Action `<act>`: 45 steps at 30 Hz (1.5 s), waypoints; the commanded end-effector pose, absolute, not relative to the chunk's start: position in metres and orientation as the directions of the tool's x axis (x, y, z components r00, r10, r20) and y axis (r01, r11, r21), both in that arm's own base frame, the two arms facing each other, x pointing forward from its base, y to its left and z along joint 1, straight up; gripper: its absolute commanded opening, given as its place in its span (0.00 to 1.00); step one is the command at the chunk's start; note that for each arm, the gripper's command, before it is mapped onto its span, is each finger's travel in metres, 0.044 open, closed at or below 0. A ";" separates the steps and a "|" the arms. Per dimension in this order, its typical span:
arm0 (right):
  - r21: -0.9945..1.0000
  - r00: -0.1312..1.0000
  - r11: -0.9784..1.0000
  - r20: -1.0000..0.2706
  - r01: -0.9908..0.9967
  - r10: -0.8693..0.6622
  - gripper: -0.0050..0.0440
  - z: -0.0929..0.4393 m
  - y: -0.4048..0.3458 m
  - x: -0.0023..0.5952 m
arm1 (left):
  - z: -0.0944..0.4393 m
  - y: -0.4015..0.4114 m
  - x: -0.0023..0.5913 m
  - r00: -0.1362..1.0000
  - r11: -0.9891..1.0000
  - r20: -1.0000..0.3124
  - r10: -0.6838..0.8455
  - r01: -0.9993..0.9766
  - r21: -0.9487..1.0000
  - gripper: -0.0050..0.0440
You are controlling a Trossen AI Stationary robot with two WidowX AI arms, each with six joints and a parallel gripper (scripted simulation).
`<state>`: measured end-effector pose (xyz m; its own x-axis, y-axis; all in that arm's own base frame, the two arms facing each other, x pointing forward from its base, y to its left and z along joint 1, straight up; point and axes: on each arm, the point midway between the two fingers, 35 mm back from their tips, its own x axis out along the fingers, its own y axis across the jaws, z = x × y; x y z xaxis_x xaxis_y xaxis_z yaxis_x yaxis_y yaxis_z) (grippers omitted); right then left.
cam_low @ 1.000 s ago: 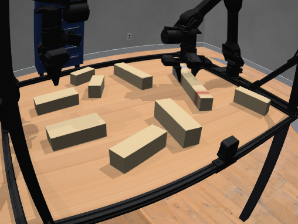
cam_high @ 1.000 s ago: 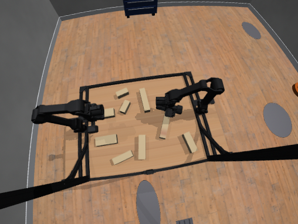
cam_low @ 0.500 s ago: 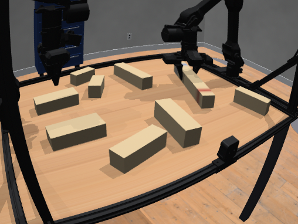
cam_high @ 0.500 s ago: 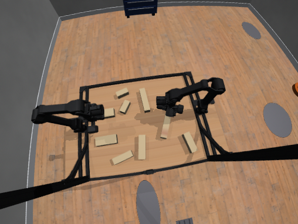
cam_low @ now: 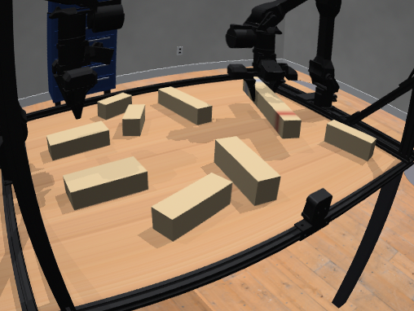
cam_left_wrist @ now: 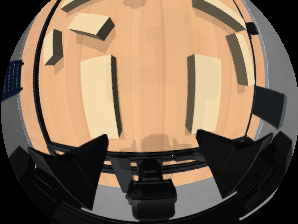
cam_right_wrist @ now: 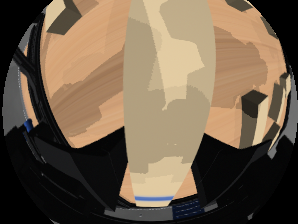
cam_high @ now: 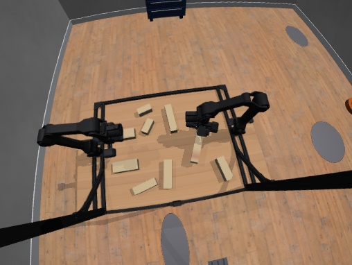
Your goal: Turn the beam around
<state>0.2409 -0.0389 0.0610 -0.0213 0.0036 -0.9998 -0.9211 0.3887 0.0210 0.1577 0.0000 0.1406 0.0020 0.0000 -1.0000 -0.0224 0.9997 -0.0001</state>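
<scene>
The beam (cam_high: 196,154) (cam_low: 270,102) (cam_right_wrist: 170,60), pale wood with a red band and a blue band near opposite ends, hangs a little above the table, its red-band end toward the exterior camera. My right gripper (cam_low: 265,91) (cam_right_wrist: 159,128) is shut on it, closer to its blue-band end. My left gripper (cam_low: 78,116) (cam_left_wrist: 153,137) is open and empty, above the table. Two parallel plain blocks near the left arm, one farther back (cam_high: 129,133) (cam_low: 78,134) (cam_left_wrist: 97,95) and one nearer (cam_high: 125,166) (cam_low: 105,179) (cam_left_wrist: 207,95), look like the bearers; nothing marks them.
Loose blocks lie around: a long one (cam_high: 170,118) (cam_low: 183,99) at the back, two short ones (cam_high: 144,109) (cam_high: 147,126), a long one (cam_high: 168,173) (cam_low: 246,160) and an angled one (cam_high: 145,186) in front, another (cam_high: 224,168) (cam_low: 350,132) at the right. A black frame (cam_high: 163,94) rings the table.
</scene>
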 end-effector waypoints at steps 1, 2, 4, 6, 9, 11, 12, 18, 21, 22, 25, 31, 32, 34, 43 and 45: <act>0.000 0.000 0.387 -1.000 -0.922 0.000 0.10 0.071 -0.040 0.244 | 0.141 0.000 0.157 0.000 1.000 -1.000 0.000 -0.025 0.000 1.00; 0.000 0.000 0.387 -1.000 -0.922 0.000 0.10 0.073 -0.040 0.244 | 0.141 0.000 0.157 0.000 1.000 -1.000 0.000 -0.025 0.000 1.00; 0.000 0.000 0.387 -1.000 -0.922 0.000 0.10 0.076 -0.040 0.245 | 0.141 0.000 0.157 0.000 1.000 -1.000 0.000 -0.025 0.000 1.00; 0.000 0.000 0.387 -1.000 -0.922 0.000 0.10 0.079 -0.040 0.245 | 0.141 0.000 0.157 0.000 1.000 -1.000 0.000 -0.025 0.000 1.00; 0.000 0.000 0.387 -1.000 -0.922 0.000 0.10 0.083 -0.040 0.246 | 0.141 0.000 0.157 0.000 1.000 -1.000 0.000 -0.025 0.000 1.00; 0.000 0.000 0.387 -1.000 -0.922 0.000 0.10 0.086 -0.040 0.247 | 0.141 0.000 0.157 0.000 1.000 -1.000 0.000 -0.025 0.000 1.00; 0.000 0.000 0.387 -1.000 -0.922 0.000 0.10 0.088 -0.040 0.247 | 0.141 0.000 0.157 0.000 1.000 -1.000 0.000 -0.025 0.000 1.00; 0.000 0.000 0.387 -1.000 -0.922 0.000 0.10 0.091 -0.040 0.247 | 0.141 0.000 0.157 0.000 1.000 -1.000 0.000 -0.025 0.000 1.00; 0.000 0.000 0.387 -1.000 -0.922 0.000 0.10 0.093 -0.040 0.246 | 0.141 0.000 0.157 0.000 1.000 -1.000 0.000 -0.025 0.000 1.00; 0.000 0.000 0.387 -1.000 -0.922 0.000 0.10 0.094 -0.040 0.245 | 0.141 0.000 0.157 0.000 1.000 -1.000 0.000 -0.025 0.000 1.00; 0.000 0.000 0.396 -1.000 -0.918 0.000 0.10 0.095 -0.039 0.245 | 0.141 0.000 0.157 0.000 1.000 -1.000 0.000 -0.025 0.000 1.00; 0.000 0.000 0.423 -1.000 -0.906 0.000 0.10 0.095 -0.039 0.247 | 0.141 0.000 0.157 0.000 1.000 -1.000 0.000 -0.025 0.000 1.00; 0.000 0.000 0.429 -1.000 -0.903 0.000 0.10 0.095 -0.039 0.247 | 0.141 0.000 0.157 0.000 1.000 -1.000 0.000 -0.025 0.000 1.00; 0.000 0.000 0.429 -1.000 -0.903 0.000 0.10 0.095 -0.039 0.247 | 0.141 0.000 0.157 0.000 1.000 -1.000 0.000 -0.025 0.000 1.00; 0.000 0.000 0.489 -1.000 -0.872 0.000 0.10 0.095 -0.037 0.253 | 0.141 0.000 0.157 0.000 1.000 -1.000 0.000 -0.025 0.000 1.00; 0.000 0.000 0.506 -1.000 -0.862 0.000 0.10 0.095 -0.037 0.254 | 0.141 0.000 0.157 0.000 1.000 -1.000 0.000 -0.025 0.000 1.00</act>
